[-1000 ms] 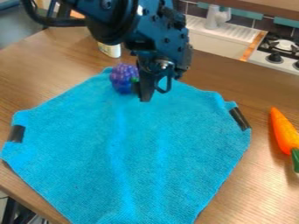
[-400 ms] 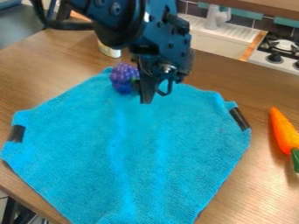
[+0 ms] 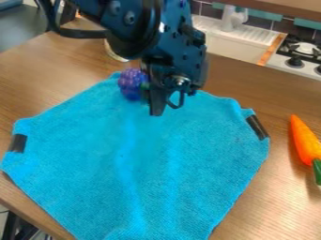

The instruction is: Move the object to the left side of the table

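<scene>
My gripper (image 3: 164, 103) hangs over the upper part of the blue cloth (image 3: 138, 159), slanting, more level than straight down. Just to its left, a purple grape bunch (image 3: 131, 83) with a bit of green at its right side lies on the cloth's top edge. The gripper covers a little of the grapes' right side; whether the two touch, I cannot tell. The cloth is spread over the wooden table (image 3: 59, 70).
An orange carrot (image 3: 304, 140) with a green top lies at the right edge of the table. Behind the arm's left side stands a pale container (image 3: 115, 55). A sink (image 3: 235, 42) and a stove (image 3: 301, 55) are at the upper right.
The arm and gripper have shifted a little lower in the view. The grapes, cloth and carrot have stayed in place.
</scene>
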### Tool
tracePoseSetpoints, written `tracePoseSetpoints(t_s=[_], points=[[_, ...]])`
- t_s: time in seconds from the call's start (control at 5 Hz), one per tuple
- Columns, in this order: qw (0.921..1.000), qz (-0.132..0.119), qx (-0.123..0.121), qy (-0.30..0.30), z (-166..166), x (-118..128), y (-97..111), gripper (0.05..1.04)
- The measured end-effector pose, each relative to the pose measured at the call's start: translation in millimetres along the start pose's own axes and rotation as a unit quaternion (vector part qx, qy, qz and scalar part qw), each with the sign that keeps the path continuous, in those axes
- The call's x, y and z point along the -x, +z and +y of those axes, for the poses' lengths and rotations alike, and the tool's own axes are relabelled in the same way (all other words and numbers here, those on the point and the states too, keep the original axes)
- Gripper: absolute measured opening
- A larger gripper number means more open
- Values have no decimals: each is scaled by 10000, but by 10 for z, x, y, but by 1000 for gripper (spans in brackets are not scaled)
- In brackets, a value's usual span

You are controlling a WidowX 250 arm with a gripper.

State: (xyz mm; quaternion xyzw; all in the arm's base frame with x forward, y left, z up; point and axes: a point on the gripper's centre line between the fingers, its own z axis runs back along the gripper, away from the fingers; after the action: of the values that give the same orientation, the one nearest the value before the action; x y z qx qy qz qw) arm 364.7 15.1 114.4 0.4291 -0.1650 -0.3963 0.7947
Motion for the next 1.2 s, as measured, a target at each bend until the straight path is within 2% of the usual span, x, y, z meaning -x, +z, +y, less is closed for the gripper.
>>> tracePoseSetpoints(t_s=[0.4, 0.6, 1.0, 1.2], points=[[10000, 39, -12, 4, -1, 17, -30, 165], [10000, 30, -30, 29, 9, 19, -30, 95], [10000, 28, -65, 3, 10, 23, -32, 92], [9985, 131, -527, 56, 166, 56, 76, 92]])
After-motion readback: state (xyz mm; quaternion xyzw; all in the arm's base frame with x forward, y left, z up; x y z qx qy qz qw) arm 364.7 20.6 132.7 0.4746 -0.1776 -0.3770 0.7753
